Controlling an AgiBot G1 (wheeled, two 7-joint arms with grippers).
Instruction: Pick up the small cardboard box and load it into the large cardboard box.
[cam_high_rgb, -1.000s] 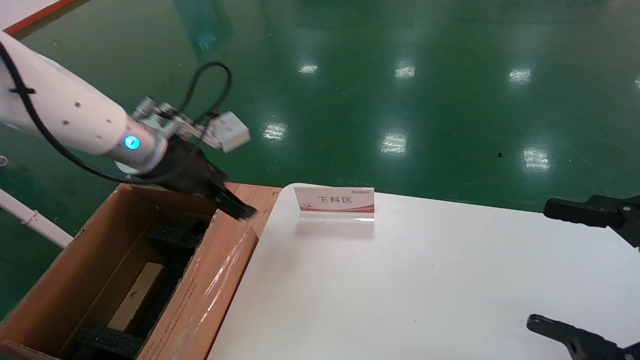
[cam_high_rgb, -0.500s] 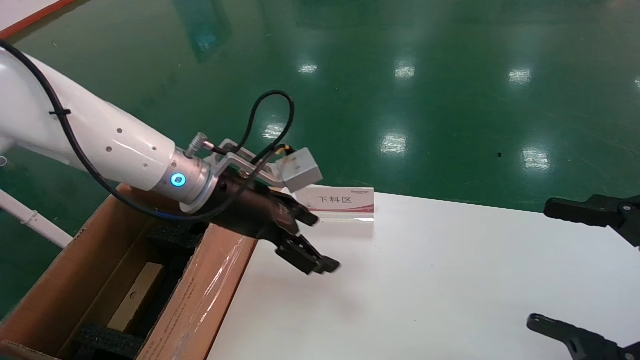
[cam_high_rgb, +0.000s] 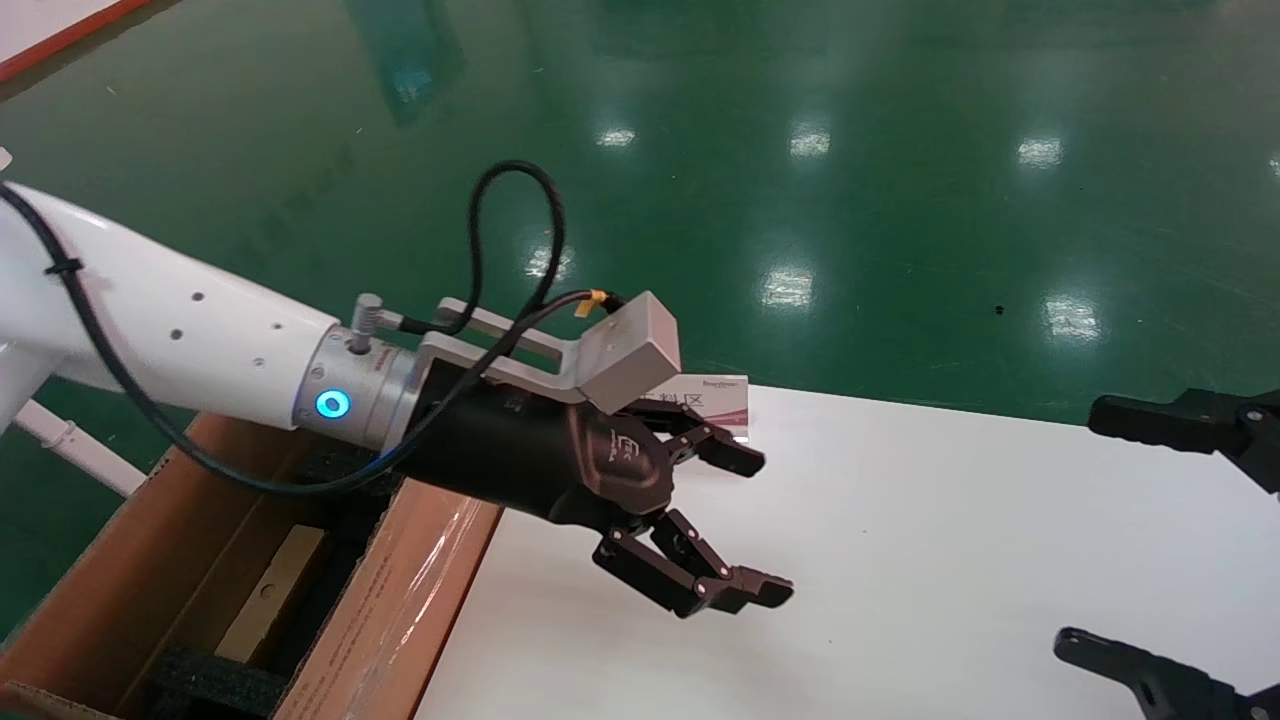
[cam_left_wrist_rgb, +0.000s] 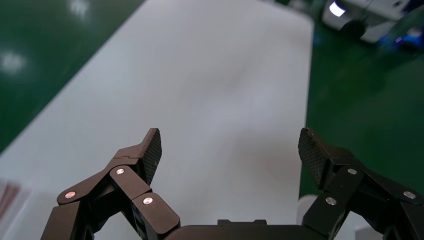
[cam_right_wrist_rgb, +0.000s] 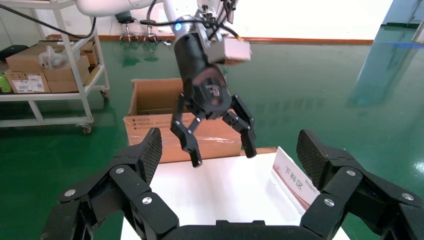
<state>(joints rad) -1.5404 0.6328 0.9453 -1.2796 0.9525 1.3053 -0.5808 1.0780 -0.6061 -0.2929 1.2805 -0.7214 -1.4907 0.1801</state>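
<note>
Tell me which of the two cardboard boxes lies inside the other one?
The small cardboard box, flat and thin, lies inside the large cardboard box, the deep carton with glossy tape beside the white table. The open left gripper hangs over the table.

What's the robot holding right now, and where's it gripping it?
Nothing. The left end effector is open and bare over the white table; the right end effector is open too. The small cardboard box lies in the large cardboard box.

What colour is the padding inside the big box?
Black, seen best in the head view: foam padding in the large cardboard box.
</note>
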